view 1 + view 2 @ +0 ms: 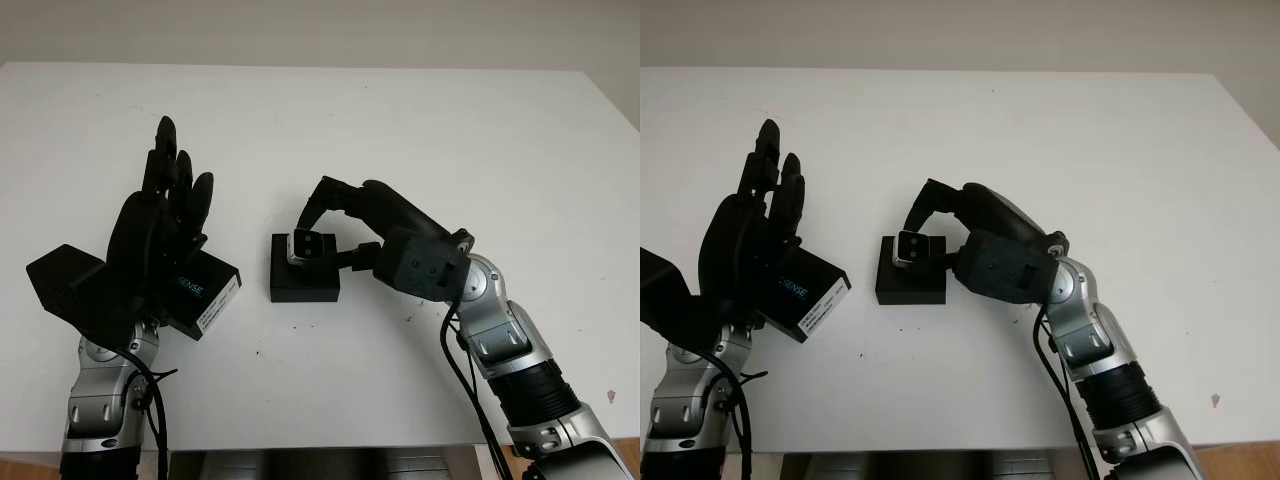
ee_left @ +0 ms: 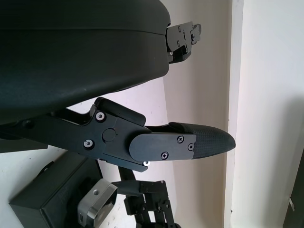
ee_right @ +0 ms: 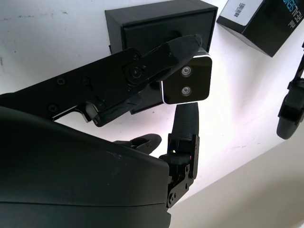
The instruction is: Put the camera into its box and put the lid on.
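The camera (image 1: pixel 306 246), a small silver-edged block with a dark front face carrying two round lenses, is pinched in the fingers of the right hand (image 1: pixel 335 225) just above the open black box (image 1: pixel 303 272), which sits near the middle of the white table (image 1: pixel 450 130). Its lens face points back toward the robot, and the two lenses sit one above the other. In the right wrist view the camera (image 3: pixel 186 84) is clamped between one finger lying along its side and another beneath it, with the box (image 3: pixel 156 28) right behind. The left hand (image 1: pixel 160 230) is raised above the table's left part, open and holding nothing. Partly under it lies the black lid (image 1: pixel 205 290), slightly tilted, to the left of the box and apart from it; blue lettering ending in "SENSE" and a white barcode sticker show on its side.
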